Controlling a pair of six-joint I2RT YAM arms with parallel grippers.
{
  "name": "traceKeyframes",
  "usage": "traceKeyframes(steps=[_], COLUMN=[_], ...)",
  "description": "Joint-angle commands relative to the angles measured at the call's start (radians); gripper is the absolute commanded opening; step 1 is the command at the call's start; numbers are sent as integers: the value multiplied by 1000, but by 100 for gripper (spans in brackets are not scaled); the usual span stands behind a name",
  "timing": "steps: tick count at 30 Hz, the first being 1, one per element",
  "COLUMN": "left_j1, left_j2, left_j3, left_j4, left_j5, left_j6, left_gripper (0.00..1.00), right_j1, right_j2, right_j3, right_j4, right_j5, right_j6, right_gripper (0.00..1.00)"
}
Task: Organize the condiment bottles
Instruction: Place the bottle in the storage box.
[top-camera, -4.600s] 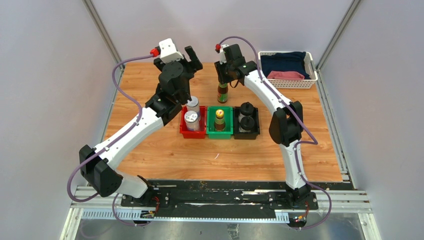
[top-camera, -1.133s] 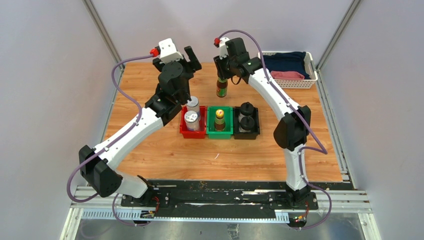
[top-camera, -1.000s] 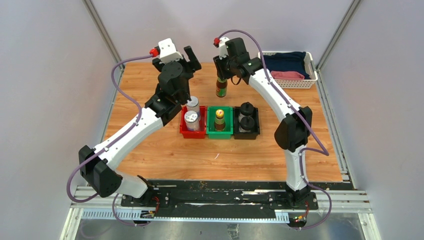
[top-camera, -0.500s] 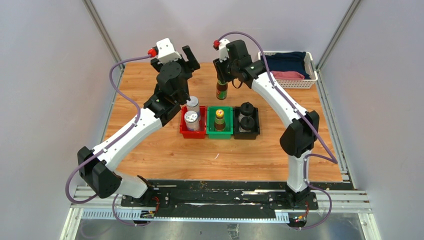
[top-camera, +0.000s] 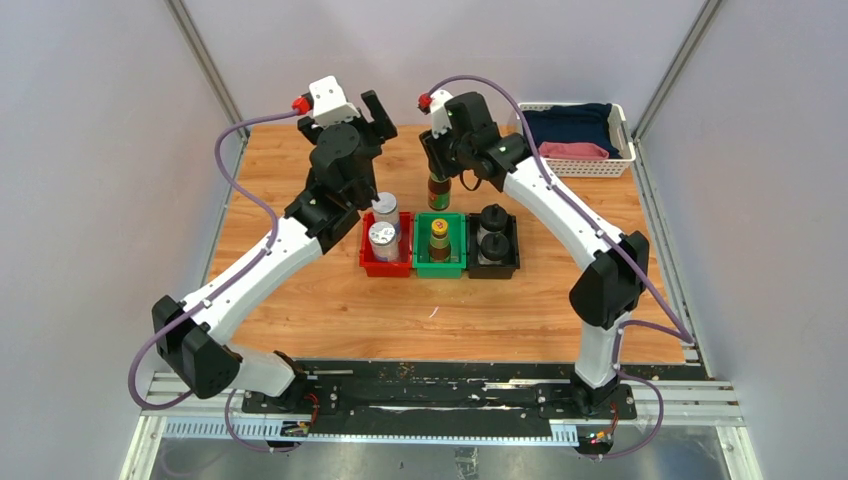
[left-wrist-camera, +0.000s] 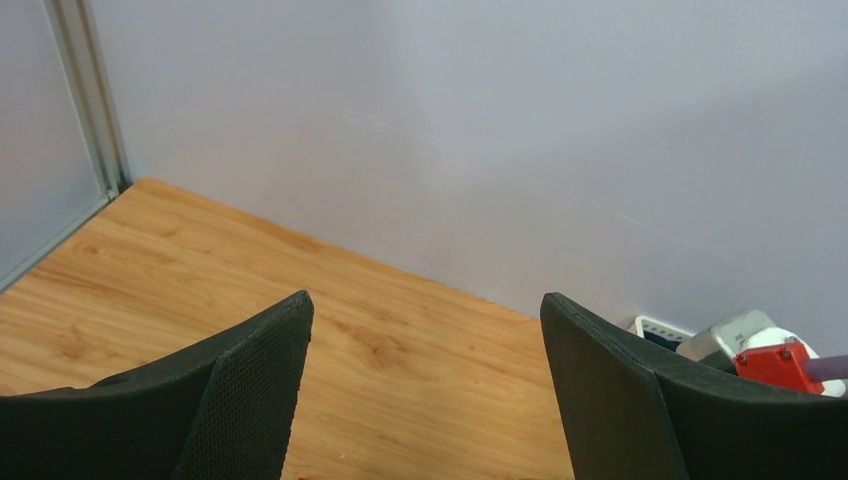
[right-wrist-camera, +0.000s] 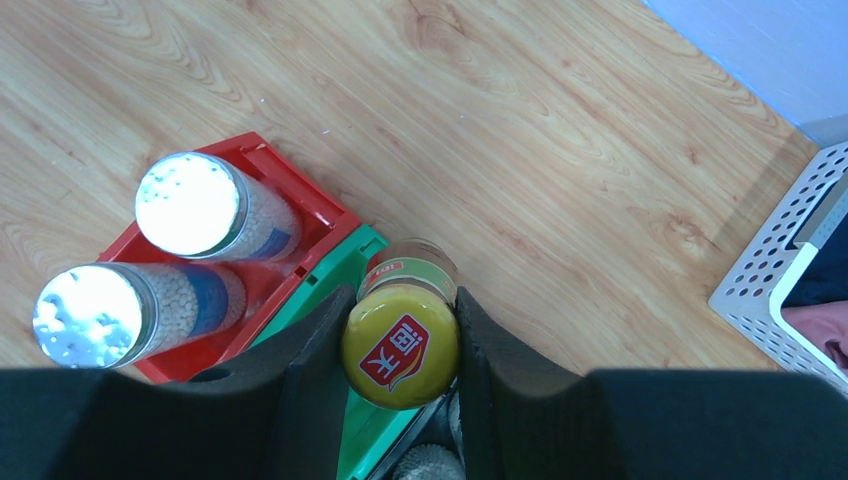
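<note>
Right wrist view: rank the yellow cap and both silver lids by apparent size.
1. Yellow cap, slightly largest, but nearest the camera.
2. Upper silver lid and lower silver lid: alike, unranked.

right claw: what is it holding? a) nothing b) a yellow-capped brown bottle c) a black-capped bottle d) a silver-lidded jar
b: in the right wrist view the right claw is shut on the yellow-capped brown bottle, with a finger against each side of its cap.

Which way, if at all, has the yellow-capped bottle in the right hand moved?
Yes. Held in the right hand, the brown bottle has shifted slightly left and nearer, toward the far edge of the green bin.
</note>
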Motion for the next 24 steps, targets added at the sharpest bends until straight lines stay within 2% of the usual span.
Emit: traceKeyframes(steps=[1, 14, 24], left_j1=[5, 6, 6], left_j2=[-39, -59, -50], left_j3=[1, -12, -13], left_j4=[20, 16, 11], left_j5=[-33, -19, -14], left_j6=[8, 1, -5], left_gripper=[87, 87, 87], right_j1=[42, 103, 113], right_j2=[-95, -183, -222], right_j3=[-15, -145, -233], right_j4=[92, 110, 144], right_j5=[36, 130, 129], right_j6=[-11, -7, 10], right_gripper=[0, 0, 0])
